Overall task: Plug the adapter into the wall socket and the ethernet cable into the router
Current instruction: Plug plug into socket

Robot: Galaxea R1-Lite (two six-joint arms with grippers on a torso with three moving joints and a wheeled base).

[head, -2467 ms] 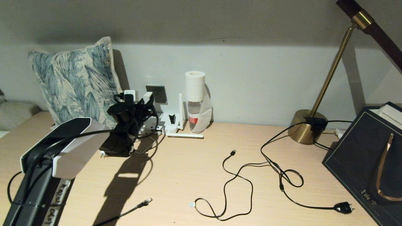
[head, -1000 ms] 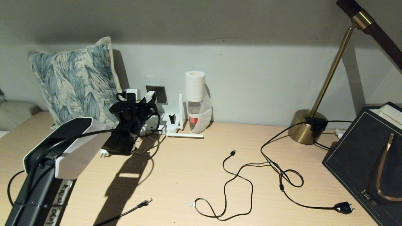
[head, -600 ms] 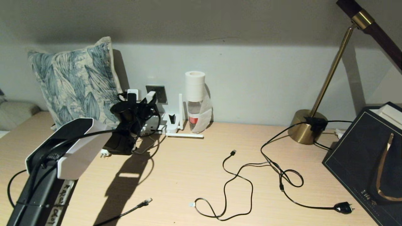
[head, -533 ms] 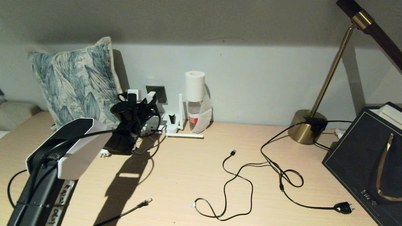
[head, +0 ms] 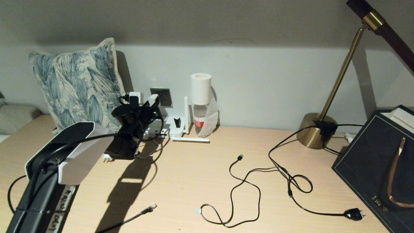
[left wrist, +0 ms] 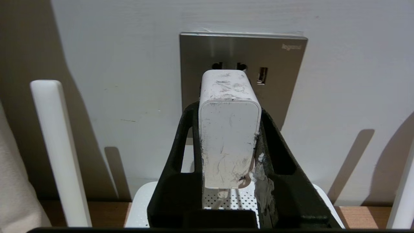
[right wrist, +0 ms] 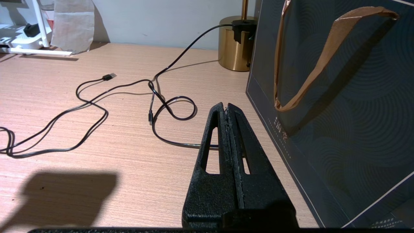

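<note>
My left gripper (head: 142, 105) is shut on the adapter (head: 152, 99), a scuffed white box, and holds it up at the back wall. In the left wrist view the adapter (left wrist: 229, 129) sits between the black fingers (left wrist: 190, 129). Its front end is at the grey wall socket (left wrist: 284, 64), just under two dark holes, and its prongs are hidden. The white router (head: 174, 128) lies below with its antennas (left wrist: 59, 152). The ethernet cable's clear connector (head: 149, 208) lies near the table's front edge. My right gripper (right wrist: 226, 108) is shut on nothing, low over the table beside a dark bag.
A leaf-print pillow (head: 76, 84) leans on the wall at the left. A bottle with a white roll on top stands right of the router. A black USB cable (head: 241, 184), the lamp cord's black plug (head: 354, 214), the brass lamp base (head: 312, 131) and the dark bag (head: 375, 155) fill the right.
The left gripper carried the adapter a little toward the wall socket, then eased slightly back to the left. The right arm and the cables have not moved.
</note>
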